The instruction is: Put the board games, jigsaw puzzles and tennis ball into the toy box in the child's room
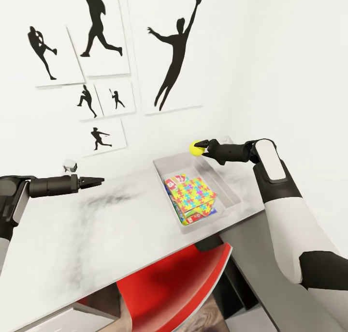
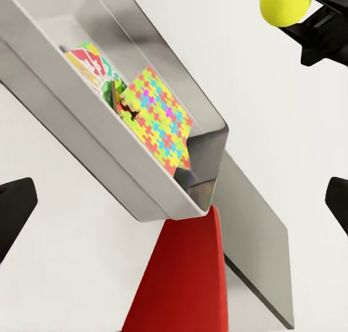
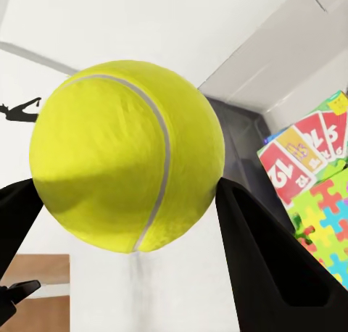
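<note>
The tennis ball (image 1: 195,148) (image 3: 127,154) is pinched in my right gripper (image 1: 202,147), held in the air over the far end of the toy box (image 1: 228,189). This pale grey tray rests on the table (image 1: 72,235). Inside it, a multicoloured jigsaw puzzle (image 1: 197,196) (image 2: 163,114) lies on top of a board game with red logos (image 1: 177,180) (image 3: 312,154). My left gripper (image 1: 98,181) hovers open above the table, left of the tray, with nothing between its fingers (image 2: 14,209). In the left wrist view the ball (image 2: 284,4) hangs beyond the tray (image 2: 145,172).
A red chair (image 1: 188,279) is tucked under the table's front edge. A small white object (image 1: 70,166) sits by the wall at the table's back left. Black silhouette posters (image 1: 174,56) cover the wall. A lower dark grey section (image 1: 251,259) joins the table at the right.
</note>
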